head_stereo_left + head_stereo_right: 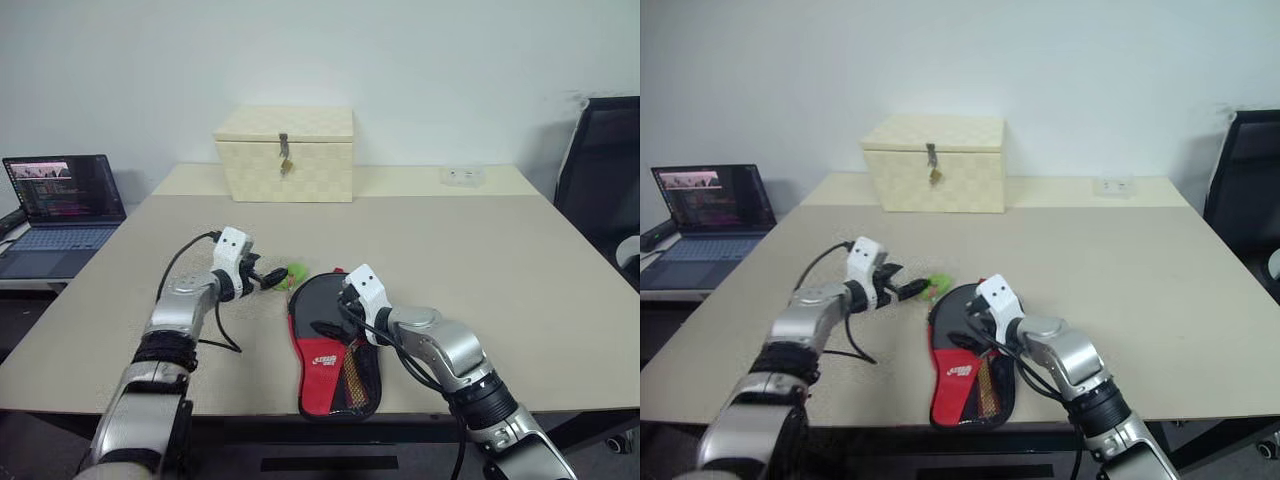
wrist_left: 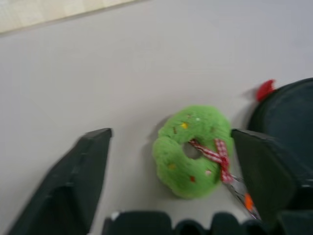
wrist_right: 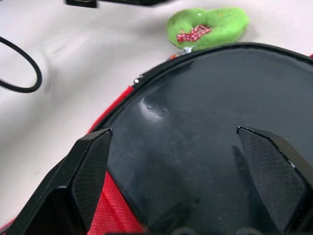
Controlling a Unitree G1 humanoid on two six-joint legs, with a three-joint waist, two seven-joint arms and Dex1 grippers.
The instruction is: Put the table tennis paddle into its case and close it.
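Case point(image 1: 330, 375): black-red, mesh pocket; paddle hidden inside.

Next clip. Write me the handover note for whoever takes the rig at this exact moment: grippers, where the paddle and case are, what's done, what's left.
Left gripper: open, holding nothing, fingers either side of the green plush ring tied to the case's zipper.
Right gripper: open, holding nothing, poised over the case's black cover.
Table tennis paddle: lying in the case, near the table's front edge.
Done: paddle looks to be inside.
Left: case not yet zipped; pull the zipper round to close it.
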